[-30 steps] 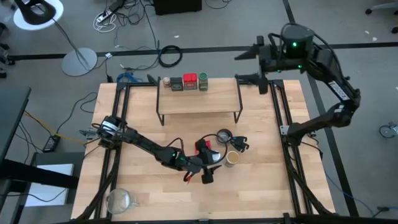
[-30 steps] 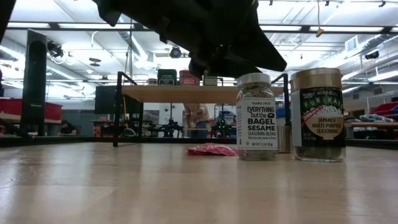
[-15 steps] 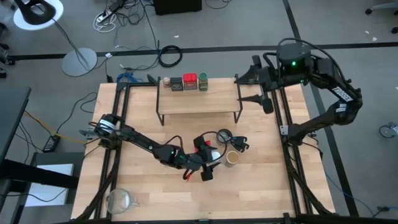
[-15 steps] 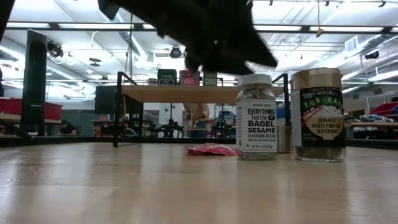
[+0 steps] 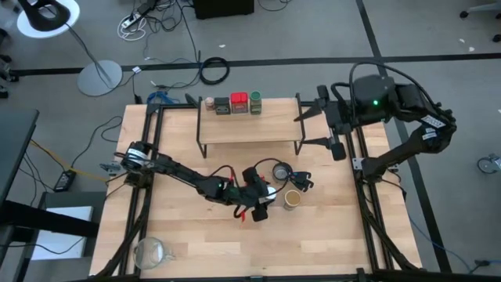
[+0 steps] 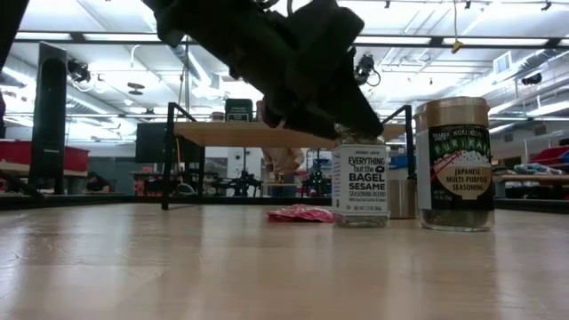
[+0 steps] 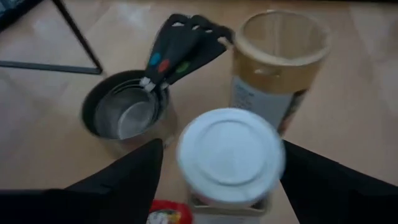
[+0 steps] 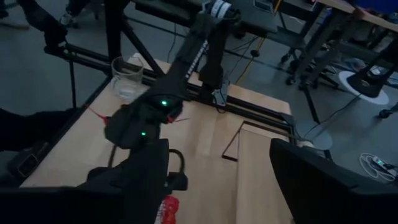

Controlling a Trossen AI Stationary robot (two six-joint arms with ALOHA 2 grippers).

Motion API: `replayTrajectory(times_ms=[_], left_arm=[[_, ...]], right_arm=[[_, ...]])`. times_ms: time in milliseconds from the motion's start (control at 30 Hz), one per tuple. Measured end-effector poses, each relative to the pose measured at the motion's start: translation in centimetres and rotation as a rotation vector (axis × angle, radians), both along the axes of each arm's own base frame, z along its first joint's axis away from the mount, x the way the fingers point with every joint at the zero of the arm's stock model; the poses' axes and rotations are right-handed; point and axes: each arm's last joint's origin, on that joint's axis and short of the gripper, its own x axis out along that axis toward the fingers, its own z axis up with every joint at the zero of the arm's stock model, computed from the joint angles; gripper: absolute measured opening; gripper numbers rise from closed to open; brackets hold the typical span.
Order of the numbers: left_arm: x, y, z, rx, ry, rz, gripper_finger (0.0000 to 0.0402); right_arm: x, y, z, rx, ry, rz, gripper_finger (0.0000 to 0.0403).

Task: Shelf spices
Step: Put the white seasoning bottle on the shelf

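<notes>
The big wooden table (image 5: 180, 235) is taking up most of the overhead shot, with black rails running down both sides. Toward the back of it the shelf (image 5: 250, 125) is standing on its thin black legs, and four of the spices are already lined up along its back edge: a small pale-lidded jar (image 5: 209, 103), a dark square tin (image 5: 222, 106), a red tin (image 5: 239, 103) and a green jar (image 5: 255, 102).

The left arm is stretching out across the middle of the table, and the left gripper (image 7: 217, 168) is sitting right at the white-capped jar (image 7: 230, 155), fingers spread wide with one on each side of the cap. I can't tell if they're actually touching it. In the low view that jar (image 6: 360, 182) is standing upright on the table with the dark arm hanging over its top.

The right gripper (image 5: 325, 125) is hovering up off the shelf's right end, well away from everything; its fingers are standing apart with nothing between them.

Just beside the white-capped one, the tan-lidded jar (image 7: 280, 68) is standing upright, and the metal measuring cups (image 7: 127, 115) with black handles are sitting right next to both. A flat red packet (image 6: 302, 213) is lying on the table near the gripper. A clear glass cup (image 5: 150, 252) is sitting at the front left corner.
</notes>
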Motion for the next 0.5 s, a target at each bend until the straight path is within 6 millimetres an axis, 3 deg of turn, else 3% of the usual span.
replayTrajectory(times_ms=[167,333,500], left_arm=[[0.2,0.4,0.1,-0.026,-0.01,0.011,0.0285],[0.2,0.6,0.1,-0.025,-0.017,0.017,0.0198],[0.5,0.4,0.5,-0.002,-0.037,-0.005,0.0192]], right_arm=[[0.0,1.9,-0.4,0.013,0.015,0.04,0.0273],[0.0,4.7,-1.1,-0.032,0.024,0.067,0.0261],[-0.6,7.6,-1.4,-0.101,-0.008,0.049,0.0244]])
